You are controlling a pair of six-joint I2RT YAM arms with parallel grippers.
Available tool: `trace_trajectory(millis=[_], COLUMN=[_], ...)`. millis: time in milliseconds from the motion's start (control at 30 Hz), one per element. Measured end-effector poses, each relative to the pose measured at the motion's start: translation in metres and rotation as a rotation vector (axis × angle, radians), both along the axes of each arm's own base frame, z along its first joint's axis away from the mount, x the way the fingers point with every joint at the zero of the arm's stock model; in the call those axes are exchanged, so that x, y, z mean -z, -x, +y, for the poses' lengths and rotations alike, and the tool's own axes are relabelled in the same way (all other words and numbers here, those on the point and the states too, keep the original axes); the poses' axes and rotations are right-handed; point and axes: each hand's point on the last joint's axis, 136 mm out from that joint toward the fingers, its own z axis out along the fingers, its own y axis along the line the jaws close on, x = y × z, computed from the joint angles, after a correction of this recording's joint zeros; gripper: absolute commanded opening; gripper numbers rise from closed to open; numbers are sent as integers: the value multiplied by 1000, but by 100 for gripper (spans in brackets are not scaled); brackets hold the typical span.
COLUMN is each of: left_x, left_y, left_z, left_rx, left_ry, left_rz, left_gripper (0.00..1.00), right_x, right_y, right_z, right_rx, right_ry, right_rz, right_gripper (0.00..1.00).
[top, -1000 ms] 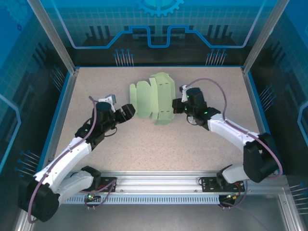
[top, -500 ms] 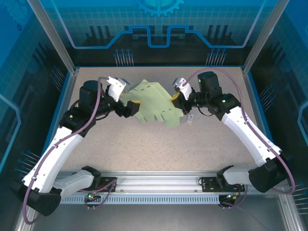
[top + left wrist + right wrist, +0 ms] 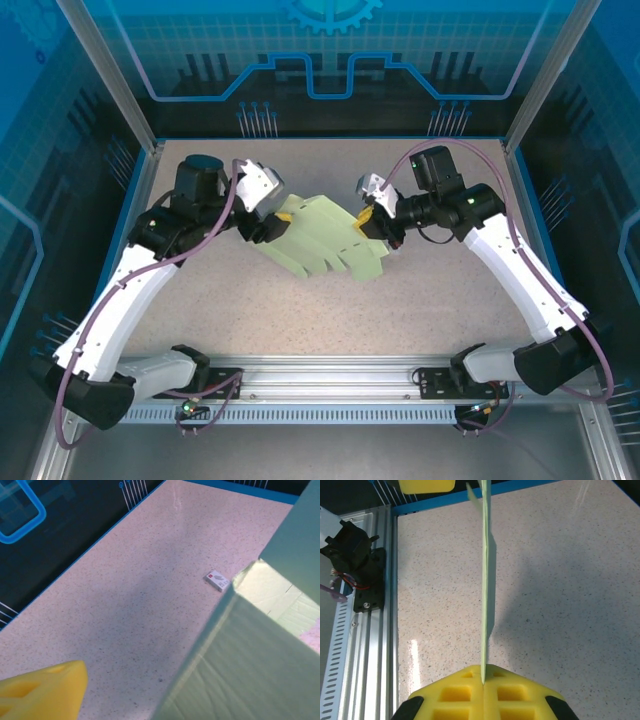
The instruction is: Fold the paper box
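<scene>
Speckled beige table [image 3: 330, 310], blue-panelled walls [image 3: 330, 60]: the paper box [image 3: 322, 240] hangs tilted above mid-table, an unfolded sheet.
From my console, the right gripper [image 3: 373, 222] is clamped on the box's right edge. The left gripper [image 3: 270, 222], at the box's left edge, stands apart, its visible pad [image 3: 45, 692] clear of the card. One pinch carries thin card, so I judge it could sag, twist or tear. A misplaced left closing could crease it wrongly.

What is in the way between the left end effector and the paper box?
Nothing visible. The left end effector is right at the box's left edge, with card beside its yellow finger. A small white packet lies on the table farther off, out of the way.
</scene>
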Motion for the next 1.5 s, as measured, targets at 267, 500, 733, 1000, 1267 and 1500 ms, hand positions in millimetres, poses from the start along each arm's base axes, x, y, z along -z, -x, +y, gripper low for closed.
trace_trajectory(millis=[267,500,733,1000,1267,1500], left_x=[10,4,0,2,16,34], left_y=[19,30,36,40,22,5], left_z=[-15,-27,-33,-31,-24,-20], left_rx=[128,198,173,76,-45,-122], left_ry=[20,94,191,284,364,391], left_rz=[90,159,269,434,595,695], left_gripper=[34,10,1,0,0,0], right_x=[-1,-1,-4,-1,14,33], right_y=[6,5,-2,-1,-16,-33], right_z=[0,-7,-14,-7,3,7], right_rx=[-36,-3,95,205,337,426], right_ry=[-9,-5,17,123,260,383], right_rz=[2,-13,-134,-393,-660,-756], right_gripper=[0,0,0,0,0,0])
